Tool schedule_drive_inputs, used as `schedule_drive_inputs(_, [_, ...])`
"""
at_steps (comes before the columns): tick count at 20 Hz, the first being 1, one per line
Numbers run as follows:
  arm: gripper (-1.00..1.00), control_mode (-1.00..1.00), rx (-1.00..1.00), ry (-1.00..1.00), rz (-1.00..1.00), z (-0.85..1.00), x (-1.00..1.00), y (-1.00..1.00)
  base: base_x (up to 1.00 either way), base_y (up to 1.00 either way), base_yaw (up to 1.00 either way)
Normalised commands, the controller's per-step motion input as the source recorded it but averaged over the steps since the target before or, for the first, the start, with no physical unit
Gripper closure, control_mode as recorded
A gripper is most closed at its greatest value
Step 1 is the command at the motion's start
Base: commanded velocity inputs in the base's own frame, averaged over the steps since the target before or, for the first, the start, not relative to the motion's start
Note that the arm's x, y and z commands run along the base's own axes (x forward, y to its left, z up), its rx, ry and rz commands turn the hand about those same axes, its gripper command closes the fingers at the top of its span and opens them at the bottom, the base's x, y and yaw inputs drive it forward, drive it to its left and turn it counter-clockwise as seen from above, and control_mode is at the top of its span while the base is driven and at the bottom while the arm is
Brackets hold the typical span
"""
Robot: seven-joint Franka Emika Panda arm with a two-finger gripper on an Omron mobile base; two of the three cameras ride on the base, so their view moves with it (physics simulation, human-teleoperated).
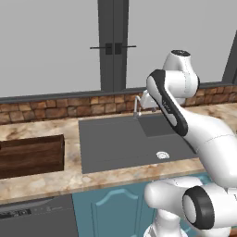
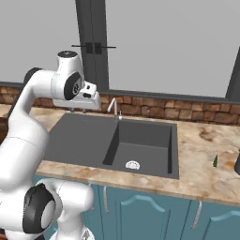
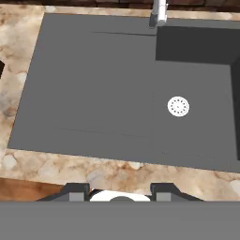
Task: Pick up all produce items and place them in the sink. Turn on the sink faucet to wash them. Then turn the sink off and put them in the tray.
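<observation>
So the sink (image 2: 79,136) is my landmark here; dark grey, flat drainboard half plus a deep basin half with the white round drain (image 3: 178,106) on the basin floor; nothing lying in it. The sink faucet (image 2: 114,108) stands upright at the sink's back edge, right where drainboard meets basin. The gripper (image 3: 120,191) hangs high above the sink's front edge, looking down at it; its finger tips (image 3: 77,191) sit apart with nothing between them, so partly open and holding nothing. The tray (image 1: 30,155) sits on the counter left of the sink. One of the produce items (image 2: 215,161), a tiny green piece, stands on the counter well right of the sink; can't spot the other one.
</observation>
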Motion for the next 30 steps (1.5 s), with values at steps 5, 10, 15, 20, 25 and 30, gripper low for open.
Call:
schedule_drive_inputs(5, [-1.00,-1.00,0.00,-0.10,-0.01,0.00,-0.31,-0.06,0.00,0.00,0.00])
schedule_drive_inputs(10, [-1.00,-1.00,0.00,-0.05,-0.05,0.00,-0.44,-0.11,0.00,0.00,0.00])
schedule_drive_inputs(15, [-1.00,-1.00,0.00,0.00,-0.05,0.01,-0.20,-0.06,0.00,0.00,0.00])
schedule_drive_inputs(20, [-1.00,-1.00,0.00,0.04,-0.05,0.01,0.00,-0.01,0.00,0.00,0.00])
schedule_drive_inputs(25, [-1.00,-1.00,0.00,0.06,-0.04,0.00,0.00,-0.05,0.00,0.00,0.00])
schedule_drive_inputs(30, [-1.00,-1.00,0.00,0.00,-0.04,0.00,-0.08,-0.08,0.00,0.00,0.00])
